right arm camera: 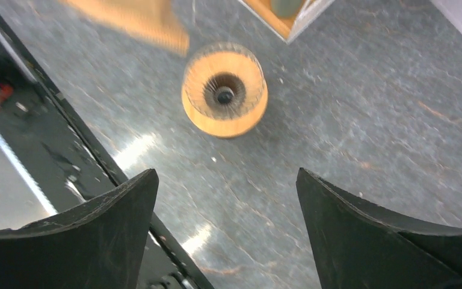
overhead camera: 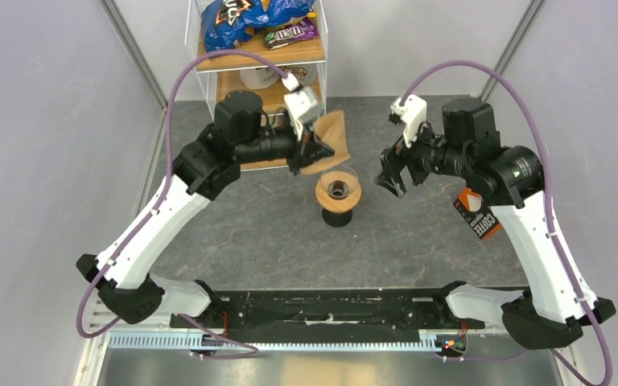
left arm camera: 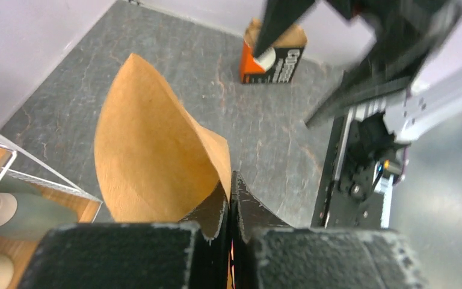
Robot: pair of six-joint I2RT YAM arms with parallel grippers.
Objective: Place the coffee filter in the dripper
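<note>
The dripper (overhead camera: 338, 193), a clear glass cone with a light-wood ring and black base, stands upright mid-table; it also shows in the right wrist view (right arm camera: 224, 90). My left gripper (overhead camera: 312, 153) is shut on the tan coffee filter (overhead camera: 328, 137) and holds it in the air just behind and left of the dripper. In the left wrist view the filter (left arm camera: 150, 150) fans out from between the closed fingers (left arm camera: 213, 211). My right gripper (overhead camera: 389, 178) is open and empty, hovering just right of the dripper, which lies ahead of its fingertips (right arm camera: 135, 192). A blurred corner of the filter (right arm camera: 138, 18) shows there.
A white wire rack with wooden shelves (overhead camera: 257, 52) holding snack bags stands at the back, close behind the left gripper. A black-and-orange COFFEE packet (overhead camera: 478, 213) lies under the right arm; it also shows in the left wrist view (left arm camera: 274, 57). Grey walls enclose both sides.
</note>
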